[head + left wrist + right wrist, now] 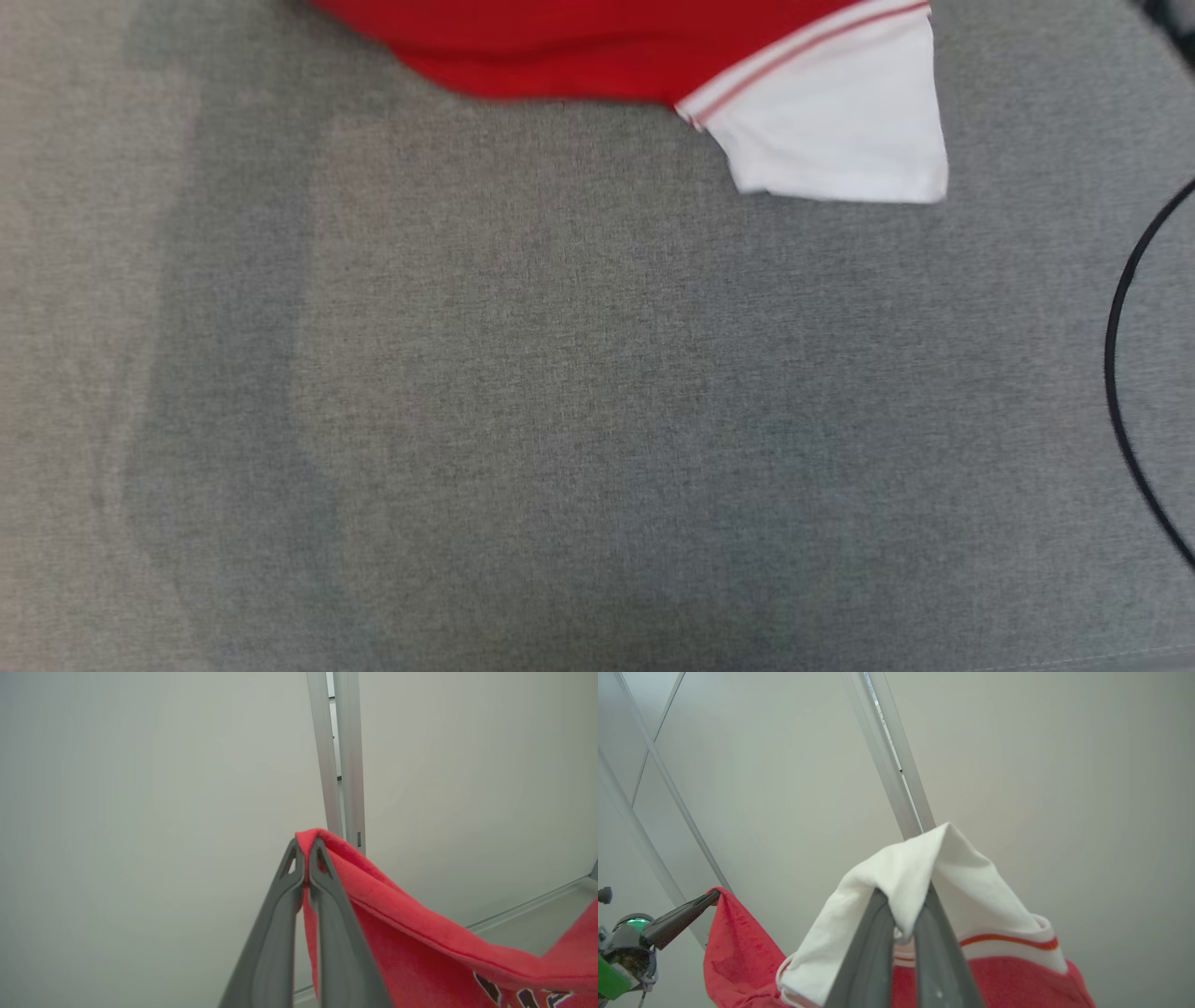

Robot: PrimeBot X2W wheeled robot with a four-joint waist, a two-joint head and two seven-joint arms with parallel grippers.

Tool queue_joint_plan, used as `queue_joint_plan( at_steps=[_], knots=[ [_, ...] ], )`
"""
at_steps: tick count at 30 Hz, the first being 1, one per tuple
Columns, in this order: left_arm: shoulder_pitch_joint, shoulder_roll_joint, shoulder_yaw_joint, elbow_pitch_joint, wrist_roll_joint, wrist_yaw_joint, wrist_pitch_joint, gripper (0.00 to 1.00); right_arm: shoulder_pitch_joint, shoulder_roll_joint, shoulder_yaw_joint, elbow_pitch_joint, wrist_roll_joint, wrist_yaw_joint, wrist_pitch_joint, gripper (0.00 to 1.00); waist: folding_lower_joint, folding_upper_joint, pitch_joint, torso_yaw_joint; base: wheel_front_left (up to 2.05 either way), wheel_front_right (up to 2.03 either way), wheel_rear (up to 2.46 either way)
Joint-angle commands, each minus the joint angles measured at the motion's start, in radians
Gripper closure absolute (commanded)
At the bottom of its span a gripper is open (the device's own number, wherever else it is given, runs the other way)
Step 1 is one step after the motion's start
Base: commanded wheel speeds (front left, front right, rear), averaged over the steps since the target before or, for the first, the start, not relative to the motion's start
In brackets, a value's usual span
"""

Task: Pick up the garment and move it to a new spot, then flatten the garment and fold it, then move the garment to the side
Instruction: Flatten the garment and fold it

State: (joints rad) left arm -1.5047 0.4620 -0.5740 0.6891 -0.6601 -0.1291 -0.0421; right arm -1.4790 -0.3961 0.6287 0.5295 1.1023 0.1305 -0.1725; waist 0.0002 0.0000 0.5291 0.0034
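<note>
Head view: grey fabric surface (560,420) lies under everything. The garment (579,47) is red and sits at the top edge, about centre, cut off by the frame top and slightly blurred. Cannot tell if it touches the grey surface or hangs just above it. White sleeve (840,131) is at the garment's right end, joined to the red by a white band with thin red stripes, cuff edge pointing down. Black cable (1109,364) curves well to the right of the garment, on the grey surface at the frame edge.

Left wrist view: left gripper (306,847) is clamped tight, its two dark fingers pressed together on a fold of the garment's red edge. The cloth pokes out just past the tips and drapes down to the right of the fingers. Dark lettering (523,996) is printed on the garment lower right, cropped. Aluminium post (348,756) stands upright behind the garment, pale wall panel (140,812) to the garment's left.

Right wrist view: the left gripper is at the garment's far left, pinching the red corner. Right gripper (903,900) is closed on the white sleeve. The cloth bunches into a peak over the fingertips and hides them. Orange-red stripe (1008,940) runs across the garment just right of the fingers. The garment is held up by both grippers and sags between them.
</note>
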Motion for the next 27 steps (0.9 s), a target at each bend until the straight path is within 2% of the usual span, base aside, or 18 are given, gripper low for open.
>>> queue_joint_plan(
  at_steps=[1,9,14,21,27],
  knots=[
    [-0.057,0.002,-0.010,0.020,-0.006,-0.003,-0.010,1.00,-0.054,0.002,0.002,0.018,0.008,0.001,-0.016,1.00,-0.0002,0.0000,0.082,0.008,0.00,0.00,0.00],
    [-0.272,-0.030,-0.016,0.162,-0.102,-0.003,-0.055,1.00,-0.315,0.005,0.008,0.111,0.026,0.001,-0.077,1.00,-0.0002,0.0000,0.095,0.014,0.00,0.00,0.00],
    [-0.311,-0.054,-0.039,0.219,-0.151,-0.003,-0.056,1.00,-0.366,0.009,0.057,0.146,0.038,0.001,-0.084,1.00,-0.0002,0.0000,0.090,0.011,0.00,0.00,0.00],
    [-0.187,-0.041,-0.131,0.248,-0.214,-0.003,-0.017,1.00,-0.271,-0.031,0.175,0.136,0.081,0.001,-0.078,1.00,-0.0002,0.0000,0.064,0.006,0.00,0.00,0.00],
    [0.024,-0.019,-0.234,0.227,-0.310,-0.003,0.034,1.00,-0.058,-0.090,0.303,0.097,0.133,0.001,-0.086,1.00,-0.0002,0.0000,-0.013,-0.003,0.00,0.00,0.00]
  ],
)
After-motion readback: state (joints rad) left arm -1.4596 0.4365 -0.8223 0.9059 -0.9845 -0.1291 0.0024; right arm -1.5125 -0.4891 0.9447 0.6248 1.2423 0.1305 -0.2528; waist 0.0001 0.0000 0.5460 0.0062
